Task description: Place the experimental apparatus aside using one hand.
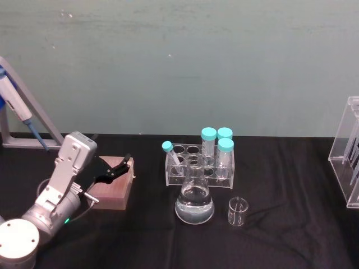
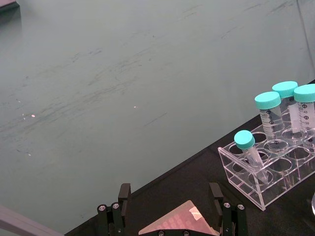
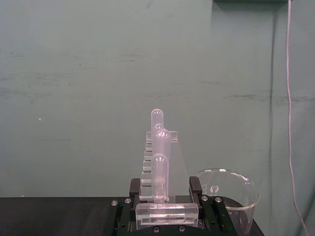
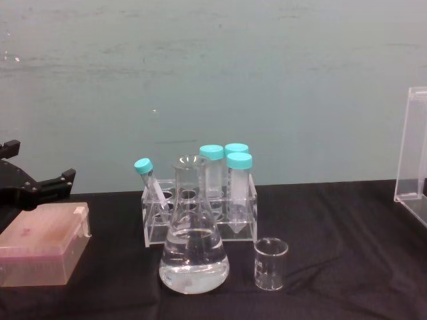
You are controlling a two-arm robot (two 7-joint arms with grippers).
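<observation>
When reading the head view, find the left end effector (image 1: 122, 166) at the lower left of the bench (image 1: 280, 246), carried on a silver-grey arm (image 1: 56, 190) rising from the near corner and pointing forward and to the right. Note its black fingers (image 2: 124, 196) spread apart, gripping nothing, poised just above the pink lidded box (image 4: 40, 250). In the chest view, expect the upper finger cut off by the left edge.

Locate the flask (image 1: 194, 204) of clear liquid mid-bench, upright, just in front of a low clear rack (image 1: 171, 174) and hiding part of it. Count four teal-capped tubes (image 1: 208, 147) in that rack, three upright, one leaning. Locate the small beaker (image 1: 238, 211) near the flask on its right, not touching. Treat all of these as well apart from the left end effector.

Locate the tall clear rack (image 1: 350, 151) at the right edge, cut off by the frame. In the right wrist view, read long round-topped tubes (image 3: 157, 123) standing in a row, a second beaker (image 3: 231, 196) just beside, and the right end effector (image 3: 165, 189) at the rack's foot. Cannot tell whether clamped on the base or merely set against it.
</observation>
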